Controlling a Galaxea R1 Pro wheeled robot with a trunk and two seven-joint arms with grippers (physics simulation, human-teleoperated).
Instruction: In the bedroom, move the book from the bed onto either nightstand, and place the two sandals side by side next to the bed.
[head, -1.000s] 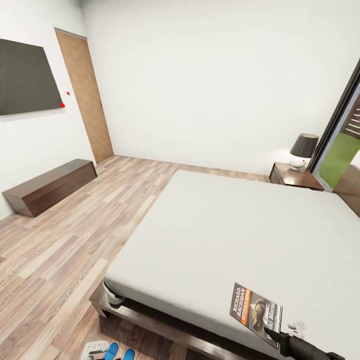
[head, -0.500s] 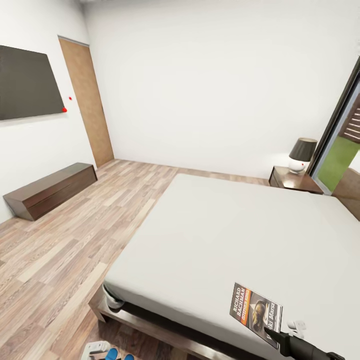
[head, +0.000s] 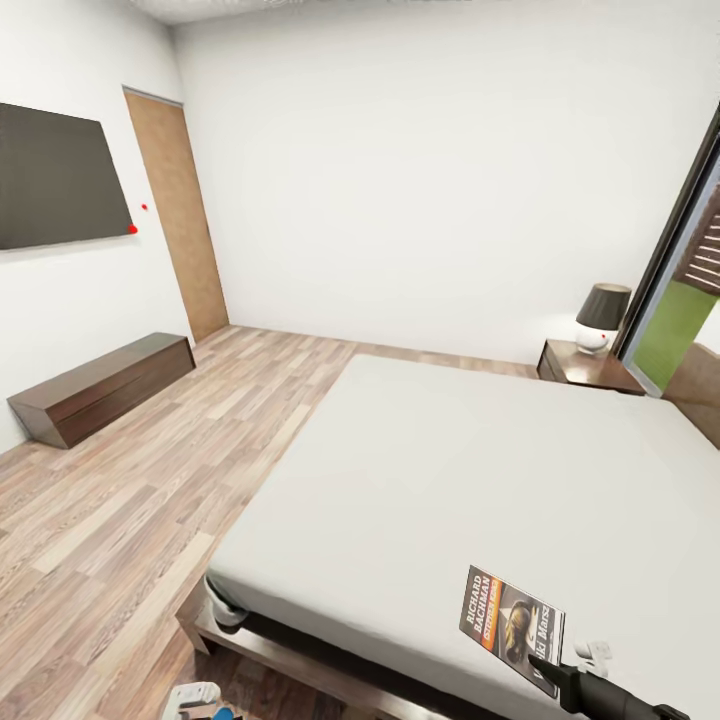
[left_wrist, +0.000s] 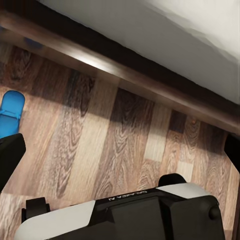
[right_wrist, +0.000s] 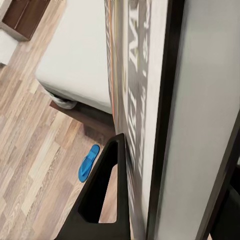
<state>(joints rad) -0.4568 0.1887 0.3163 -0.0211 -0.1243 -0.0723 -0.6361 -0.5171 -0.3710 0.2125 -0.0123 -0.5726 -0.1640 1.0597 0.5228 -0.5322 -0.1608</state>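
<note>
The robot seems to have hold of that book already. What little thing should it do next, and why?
Probably carry the book toward the nightstand by the lamp. The right tool is shut on the book's edge, the book is raised off the bed, and the nightstand's top has bare room beside the lamp.

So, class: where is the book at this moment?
In the head view the book is at lower right, clamped in the right gripper over the bed's near corner.
</note>
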